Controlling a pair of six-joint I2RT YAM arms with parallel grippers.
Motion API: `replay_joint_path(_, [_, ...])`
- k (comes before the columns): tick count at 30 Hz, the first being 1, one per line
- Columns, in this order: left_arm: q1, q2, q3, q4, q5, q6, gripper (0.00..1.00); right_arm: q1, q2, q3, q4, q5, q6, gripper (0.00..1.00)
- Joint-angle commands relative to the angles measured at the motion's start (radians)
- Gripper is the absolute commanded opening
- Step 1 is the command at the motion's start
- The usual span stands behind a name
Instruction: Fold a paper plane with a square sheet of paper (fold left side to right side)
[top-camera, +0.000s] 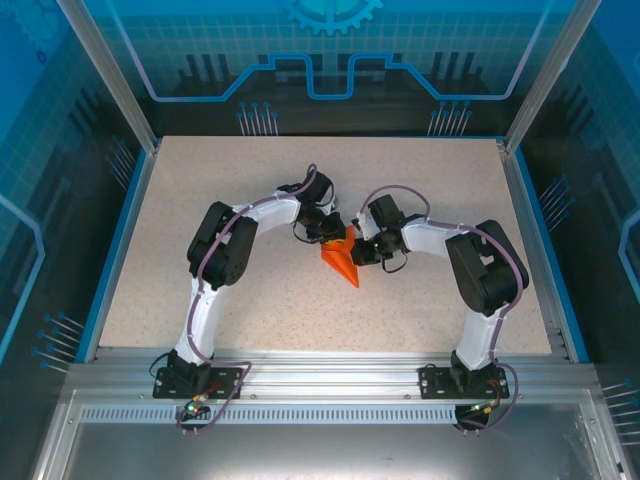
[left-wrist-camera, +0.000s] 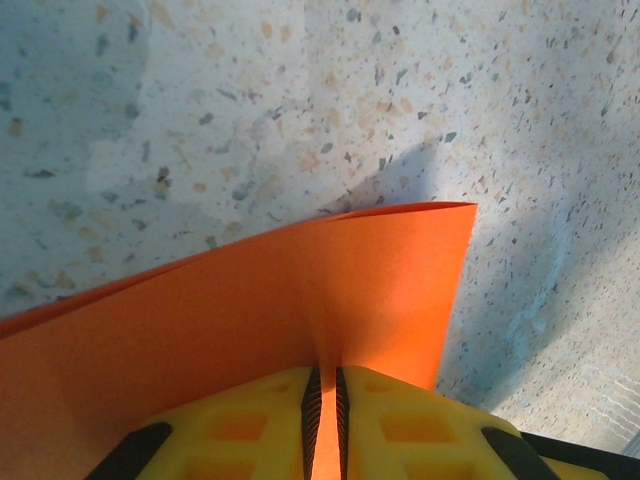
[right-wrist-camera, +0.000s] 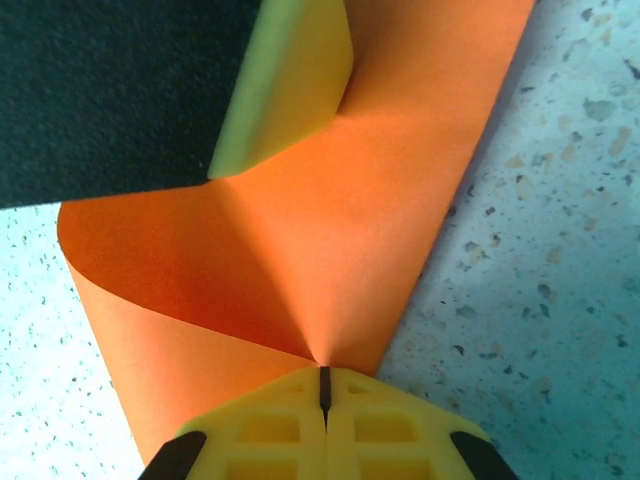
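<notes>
Right at the fingertips of the right gripper, the yellow jaws are pressed together on a pinch of the sheet of paper, which curls over in a soft loop on one side. Next, the left gripper: jaws almost closed, nipping an edge of that same sheet (a sliver of orange shows in the gap). Judging by the curl, it's feather-light, limp, quick to crease and likely to tear if the arms pull apart, so best held at the edges. Farther out, mid-table, the paper sits between both wrists. A dark body hides its far corner, and I can't tell whether any crease is set.
</notes>
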Motion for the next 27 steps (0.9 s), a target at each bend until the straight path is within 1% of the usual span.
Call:
replay_joint_path(1, [-0.013, 0.055, -0.001, -0.061, -0.054, 0.017, 0.19, -0.016, -0.068, -0.009, 0.0, -0.035, -0.002, 0.0])
replay_joint_path(6, [-0.014, 0.058, 0.0, -0.06, -0.054, 0.015, 0.19, -0.016, -0.08, 0.0, -0.019, -0.042, -0.012, 0.0])
replay_joint_path(13, [-0.014, 0.057, 0.001, -0.063, -0.052, 0.017, 0.19, -0.012, -0.019, 0.011, -0.022, -0.038, -0.011, 0.0])
replay_joint_path(22, [-0.015, 0.057, 0.003, -0.066, -0.052, 0.018, 0.19, -0.012, 0.027, 0.021, -0.023, -0.003, -0.007, 0.0])
replay_joint_path(27, [-0.014, 0.059, 0.005, -0.067, -0.054, 0.017, 0.19, -0.013, 0.007, 0.01, -0.013, 0.0, -0.003, 0.0])
